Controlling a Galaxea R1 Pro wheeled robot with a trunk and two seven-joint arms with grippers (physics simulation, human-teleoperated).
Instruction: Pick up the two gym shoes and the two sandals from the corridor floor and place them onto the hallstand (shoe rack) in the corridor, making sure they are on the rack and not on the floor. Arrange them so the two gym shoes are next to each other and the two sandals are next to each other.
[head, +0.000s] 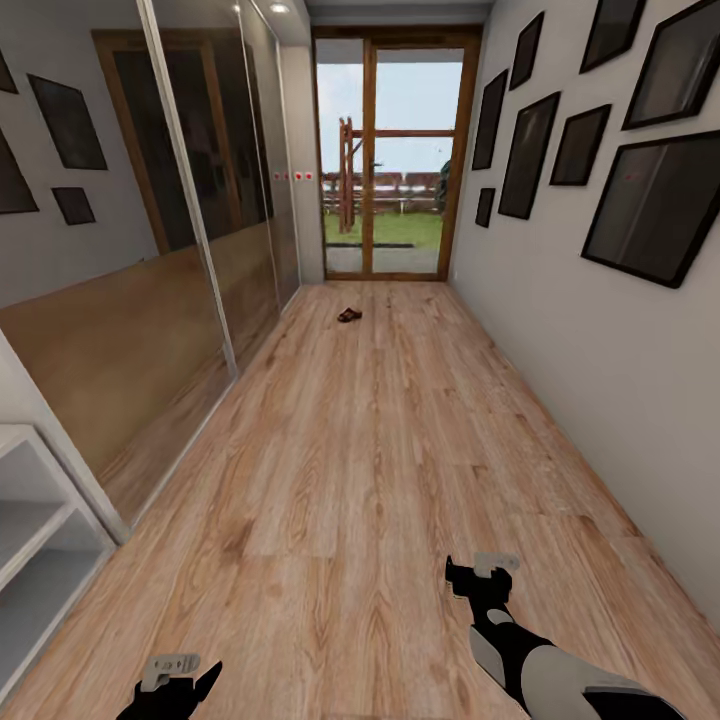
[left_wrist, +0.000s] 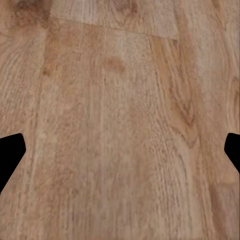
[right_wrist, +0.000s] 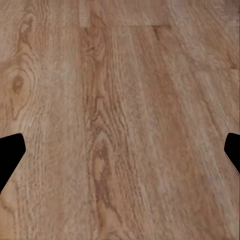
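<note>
The head view is looking down a long corridor floor (head: 380, 450) of light brown wood-grain planks, running toward a wood-framed glass door (head: 392, 150) with grass and a fence showing beyond it; a mirrored wardrobe (head: 150, 260) is lining the robot's left wall, and dark picture frames (head: 655, 205) are hanging along the right wall. A small brown thing, probably one of the sandals (head: 349, 315), is lying on the planks far down the corridor, near the door and well apart from both arms; it is too small to make out clearly. A corner of the hallstand (head: 35, 530), light grey with open shelves, is showing beside the robot's left. The left gripper (head: 180, 685) is hanging low over bare floor with its fingers (left_wrist: 11, 155) spread wide and nothing between them; the right gripper (head: 480, 578) is reaching a little further forward, its fingers (right_wrist: 11, 155) likewise parted and carrying nothing.
</note>
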